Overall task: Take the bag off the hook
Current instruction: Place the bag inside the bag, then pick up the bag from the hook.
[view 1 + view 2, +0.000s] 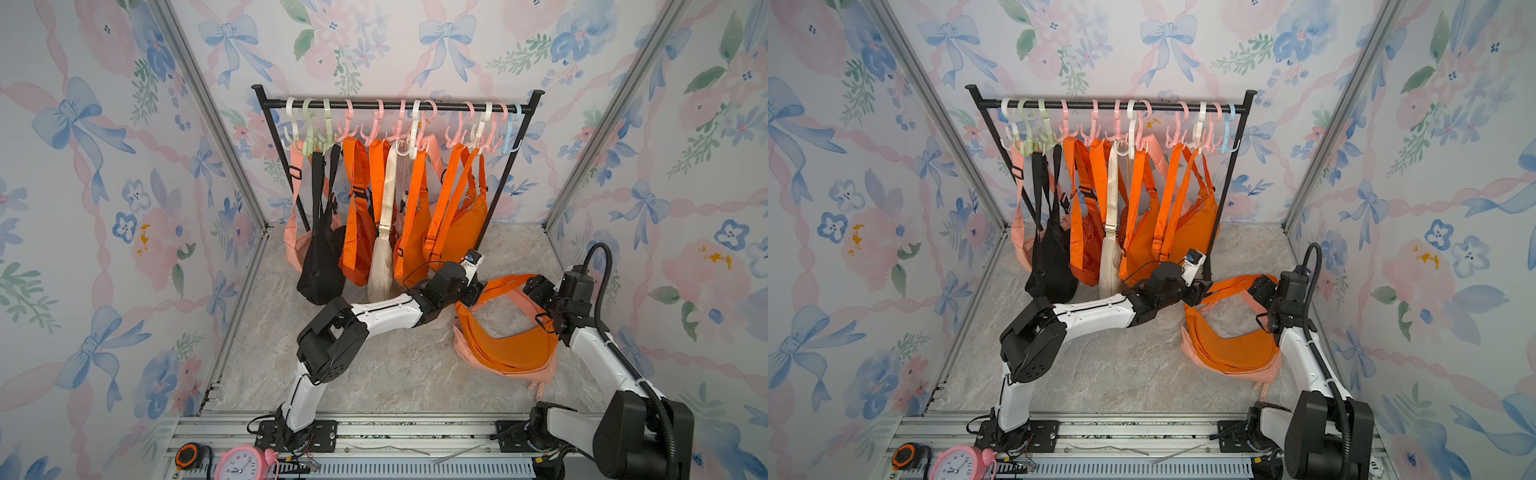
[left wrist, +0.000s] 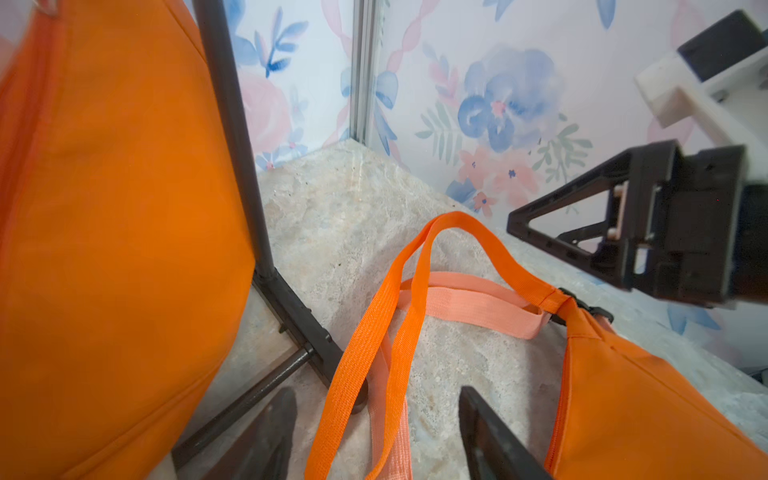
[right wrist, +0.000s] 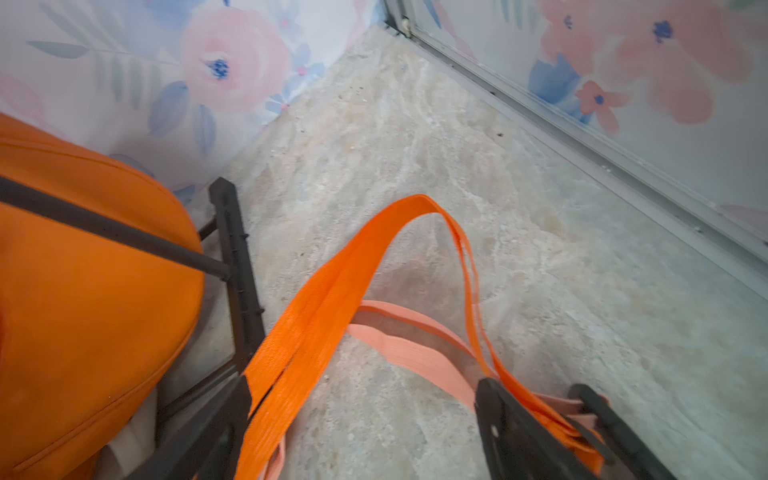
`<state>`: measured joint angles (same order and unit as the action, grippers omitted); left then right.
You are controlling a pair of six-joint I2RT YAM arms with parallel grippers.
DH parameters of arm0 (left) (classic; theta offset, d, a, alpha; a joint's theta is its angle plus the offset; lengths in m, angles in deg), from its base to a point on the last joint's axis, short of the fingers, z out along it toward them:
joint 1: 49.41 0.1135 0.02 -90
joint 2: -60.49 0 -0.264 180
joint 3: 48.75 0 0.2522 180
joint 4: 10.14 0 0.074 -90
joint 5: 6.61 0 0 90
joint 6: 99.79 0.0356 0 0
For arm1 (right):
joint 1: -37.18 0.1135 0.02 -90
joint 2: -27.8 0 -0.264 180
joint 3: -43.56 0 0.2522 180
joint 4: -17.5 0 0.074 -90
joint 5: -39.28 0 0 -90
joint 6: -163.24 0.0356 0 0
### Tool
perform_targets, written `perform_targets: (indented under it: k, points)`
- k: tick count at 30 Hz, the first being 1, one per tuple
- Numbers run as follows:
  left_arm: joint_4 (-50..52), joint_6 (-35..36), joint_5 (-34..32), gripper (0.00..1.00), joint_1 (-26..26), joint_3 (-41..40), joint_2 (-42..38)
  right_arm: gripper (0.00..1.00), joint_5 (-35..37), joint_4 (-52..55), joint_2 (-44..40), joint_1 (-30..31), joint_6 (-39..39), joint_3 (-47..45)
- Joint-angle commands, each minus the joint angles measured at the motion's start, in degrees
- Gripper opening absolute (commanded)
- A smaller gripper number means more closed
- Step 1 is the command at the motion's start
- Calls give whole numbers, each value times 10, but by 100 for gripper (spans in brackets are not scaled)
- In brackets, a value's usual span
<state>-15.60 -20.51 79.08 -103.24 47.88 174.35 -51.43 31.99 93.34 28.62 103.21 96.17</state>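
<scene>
The orange bag point(image 1: 507, 345) lies on the marble-look floor point(image 1: 395, 374) in the lower right of both top views, off the rack and well below the hooks point(image 1: 399, 124). It rests on top of a pink bag point(image 1: 540, 376), whose edge shows beneath it. Both bags look closed, and their insides do not show.

The orange strap point(image 1: 503, 284) rises from the bag in a loose loop towards the middle right of the frame, between the two arms. In the left wrist view the strap point(image 2: 365, 353) runs between the left gripper point(image 2: 376, 395) fingers, which stand apart and are not pinching it. In the right wrist view the right gripper point(image 3: 361, 384) is also spread wide, with the strap point(image 3: 332, 299) draped through the gap and nothing clamped. A pale pink strap point(image 3: 411, 353) lies flat on the floor under the orange loop.

Across the upper middle of the top views the black rack point(image 1: 395, 106) carries a row of plastic hooks. From these hang a pink bag, a black bag point(image 1: 320, 266), a cream bag point(image 1: 380, 270) and several orange ones point(image 1: 457, 224). Their contents cannot be seen.
</scene>
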Motion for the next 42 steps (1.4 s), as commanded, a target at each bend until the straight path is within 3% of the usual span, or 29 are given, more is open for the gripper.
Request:
perform_targets:
  k: [1, 8, 23, 31, 42]
  points:
    - [-21, 20, -39, 65, -1, -24, -50, 87, -6, -23, -30, 44, -27, 21]
    - [-20, 31, -41, 63, 33, -36, -93, 89, 2, -5, -55, 165, -82, 71]
    - [102, 73, 20, 62, 99, 74, -103, 96, -40, 12, -91, 271, -96, 71]
    - [175, 100, 29, 62, 113, 184, -42, 97, -41, 7, -90, 308, -115, 64]
    - [260, 103, 40, 62, 136, 375, 81, 99, -34, -3, -83, 308, -133, 45]
